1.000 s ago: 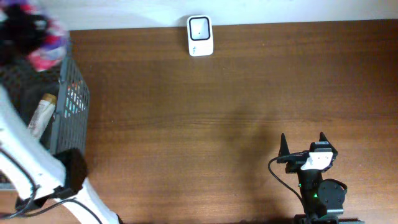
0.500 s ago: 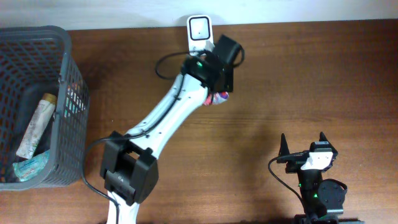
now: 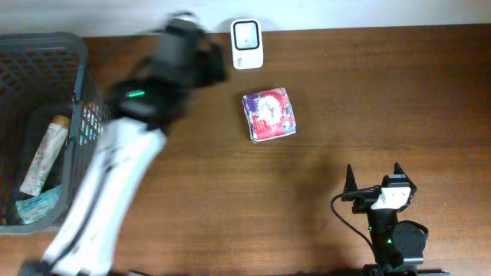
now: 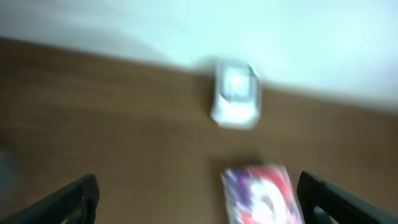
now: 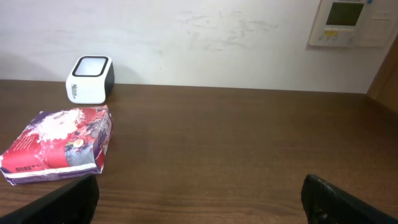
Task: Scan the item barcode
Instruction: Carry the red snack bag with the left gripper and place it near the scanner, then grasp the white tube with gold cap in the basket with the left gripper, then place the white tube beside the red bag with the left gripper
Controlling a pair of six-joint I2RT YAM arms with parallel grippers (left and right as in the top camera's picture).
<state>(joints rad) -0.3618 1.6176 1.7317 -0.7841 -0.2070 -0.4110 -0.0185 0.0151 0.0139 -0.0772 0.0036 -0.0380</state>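
**A:** Left gripper (image 4: 198,186)?

**B:** Fingers spread wide, nothing between them. It hovers, blurred, just beside the scanner (image 3: 247,44), on the basket (image 3: 83,92) side.

**A:** And the right gripper (image 3: 374,170)?

**B:** Spread too, empty, well away from the scanner.

**A:** The packet (image 3: 268,115)?

**B:** Flat on the table (image 3: 383,92), near the scanner's front, touching neither gripper. I cannot make out a barcode.

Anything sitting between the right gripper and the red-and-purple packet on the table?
Nothing. In the overhead view only bare wooden table separates the right gripper from the packet, and the right wrist view shows the same bare stretch.
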